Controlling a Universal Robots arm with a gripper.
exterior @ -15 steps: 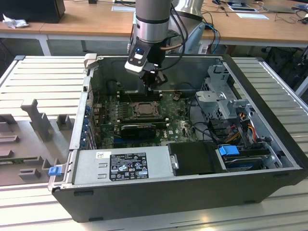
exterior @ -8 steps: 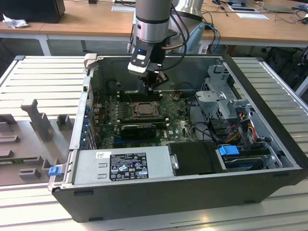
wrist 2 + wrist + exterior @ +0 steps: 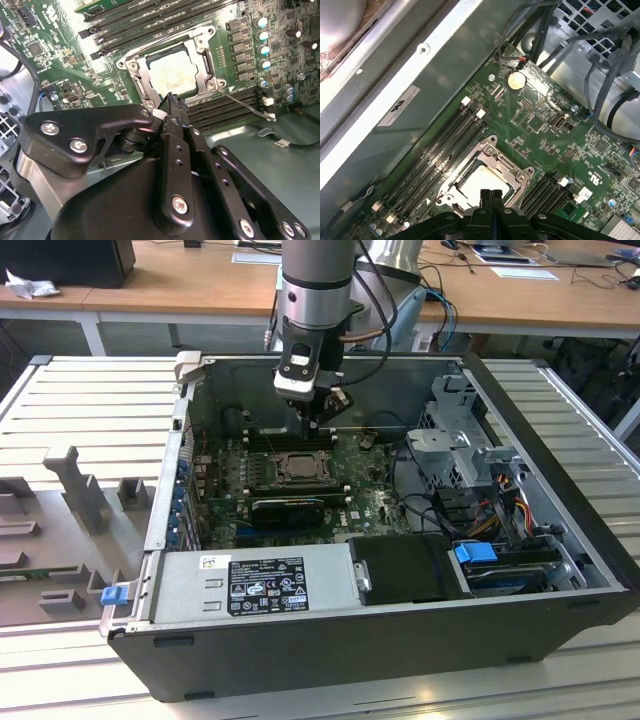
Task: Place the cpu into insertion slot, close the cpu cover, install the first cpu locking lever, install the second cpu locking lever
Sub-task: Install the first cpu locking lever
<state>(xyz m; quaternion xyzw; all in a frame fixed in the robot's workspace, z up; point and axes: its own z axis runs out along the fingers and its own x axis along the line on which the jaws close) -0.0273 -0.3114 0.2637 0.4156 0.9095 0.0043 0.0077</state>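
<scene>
Inside the open computer case [image 3: 350, 665] on the ribbed worktop [image 3: 80, 400], the hand [image 3: 320, 422] hangs at 12 o'clock of the insertion slot [image 3: 297, 470], low over its far edge in the exterior view. Its 2 fingertips [image 3: 484, 197] are clenched, tip against tip, as both wrist views show. The cpu [image 3: 172, 75] lies in the slot, pale face up, and the cpu cover [image 3: 141, 85] lies down around it as a silvery frame.

The hand's black body cuts off the nearest edge of slot and cover in both wrist views. 1 thin locking lever [image 3: 245, 103] reaches from a cover corner across the memory slots [image 3: 225, 107]; whether it is latched I cannot tell.

At 6 o'clock of the slot in the exterior view, the power supply [image 3: 185, 585] bears a black label [image 3: 265, 585] of white print. A pale sticker [image 3: 397, 106] with a dark mark sits on the case wall in the first wrist view.
</scene>
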